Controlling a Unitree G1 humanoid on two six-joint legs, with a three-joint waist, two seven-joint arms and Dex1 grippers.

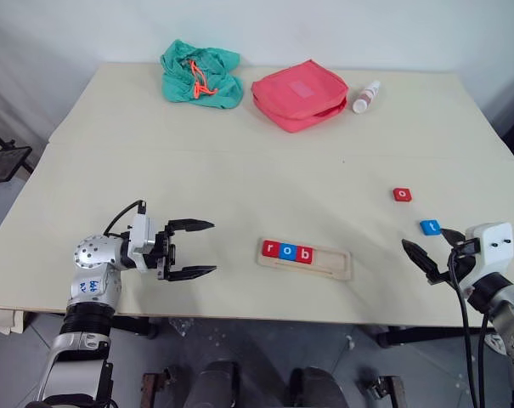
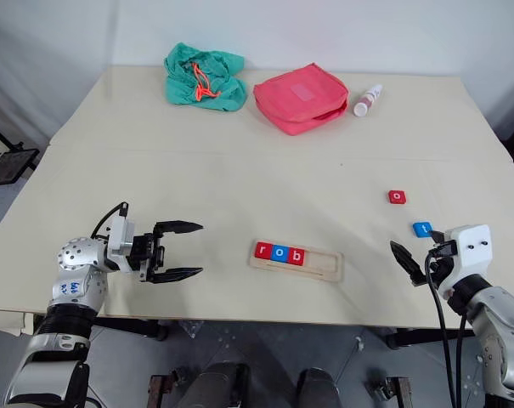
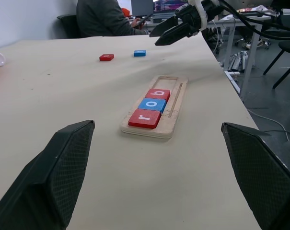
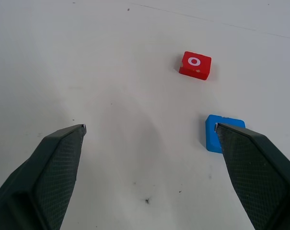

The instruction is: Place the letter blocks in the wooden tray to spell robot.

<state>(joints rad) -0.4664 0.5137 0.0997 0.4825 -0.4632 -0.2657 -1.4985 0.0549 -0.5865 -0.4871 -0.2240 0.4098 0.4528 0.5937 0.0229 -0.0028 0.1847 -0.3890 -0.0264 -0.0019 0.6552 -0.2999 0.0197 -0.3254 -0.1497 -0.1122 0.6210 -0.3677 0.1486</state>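
Long pale wooden tray (image 1: pixel 306 258) sits near the front edge of the cream table (image 1: pixel 240 170), middle. Three square letter tiles fill its left end, touching in a row: red "r" tile (image 1: pixel 270 249), blue "o" tile (image 1: pixel 287 252), red "b" tile (image 1: pixel 304 254). The right part of the groove is bare. So "rob" is done; second "o" and "t" are left.

Loose tiles lie well right of the tray: red "o" tile (image 1: pixel 402 195) farther back, blue "t" tile (image 1: pixel 430 227) nearer, just beside the right gripper (image 1: pixel 429 252). That gripper has its black fingers spread wide, nothing between them. Left gripper (image 1: pixel 191 248) hovers left of the tray, pointing at it, fingers apart and empty too.

Step in hand, by my read: fetching the fourth letter. Next move calls for the right gripper to reach past the blue tile to the red "o", close on it, and set it against the "b".

Right wrist view shows the "o" clearly and the blue tile partly behind one finger (image 4: pixel 255 163). Left wrist view shows a seated person and desks beyond the table. Head views show the far items: green cloth bag (image 1: pixel 200 75), red zip pouch (image 1: pixel 299 93), small white bottle (image 1: pixel 366 97).
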